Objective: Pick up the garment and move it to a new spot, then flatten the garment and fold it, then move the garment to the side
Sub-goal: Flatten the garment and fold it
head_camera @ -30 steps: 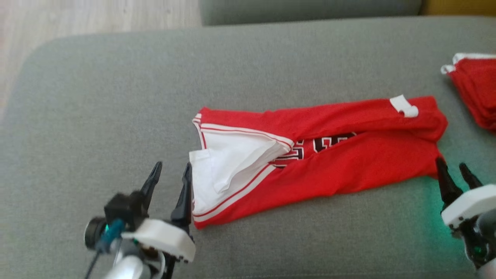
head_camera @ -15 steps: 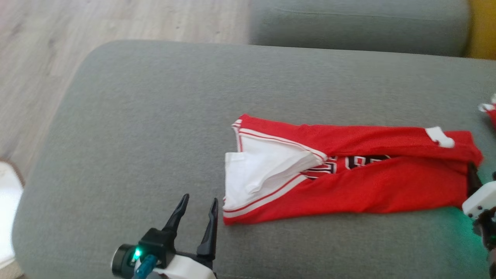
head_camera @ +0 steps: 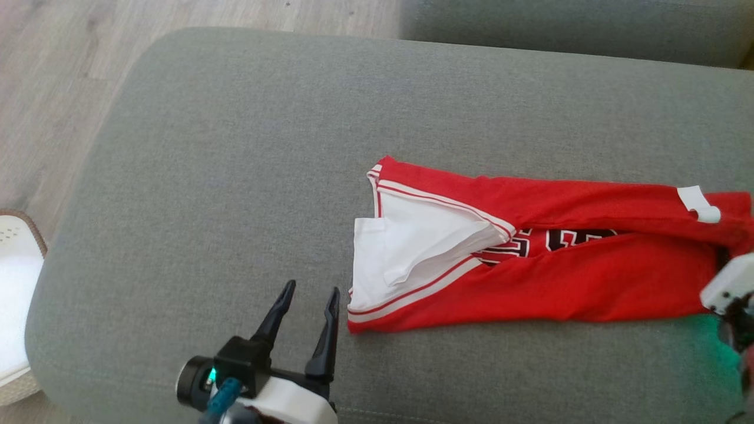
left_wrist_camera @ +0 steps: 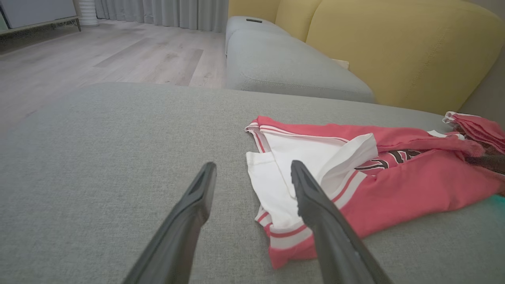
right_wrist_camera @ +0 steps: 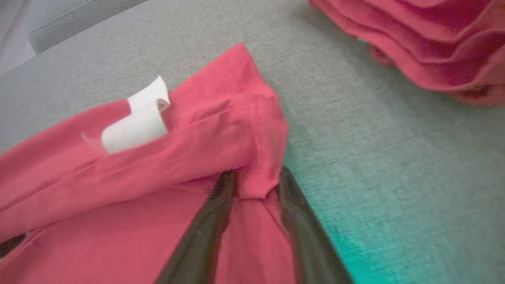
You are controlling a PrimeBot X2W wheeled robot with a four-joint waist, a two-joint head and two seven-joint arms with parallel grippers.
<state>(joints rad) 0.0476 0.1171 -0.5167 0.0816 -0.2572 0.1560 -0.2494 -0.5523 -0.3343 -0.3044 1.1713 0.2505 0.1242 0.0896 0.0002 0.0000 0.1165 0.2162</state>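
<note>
The garment [head_camera: 589, 282] is a red jersey with white trim and dark lettering, lying folded lengthwise on the grey sofa seat [head_camera: 235, 147]. Its white lining shows at the left end. My left gripper [head_camera: 312, 290] stands open just left of and below that end, touching nothing; in the left wrist view the left gripper [left_wrist_camera: 253, 165] points at the garment [left_wrist_camera: 414, 185]. My right gripper [right_wrist_camera: 256, 175] straddles a fold at the right end of the garment [right_wrist_camera: 118, 221], jaws partly apart with cloth between them. Its white housing [head_camera: 727, 285] sits at the head view's right edge.
A folded pile of red clothes [right_wrist_camera: 434, 47] lies beyond the garment's right end. A white basket [head_camera: 15, 294] stands on the wooden floor [head_camera: 47, 88] to the left of the seat. A second grey cushion [left_wrist_camera: 284, 67] and a yellow backrest [left_wrist_camera: 394, 47] lie behind.
The head camera has swung left, so the whole picture shifted right. My right gripper has moved in onto the garment's right end and its jaws have narrowed. The left gripper stays open.
</note>
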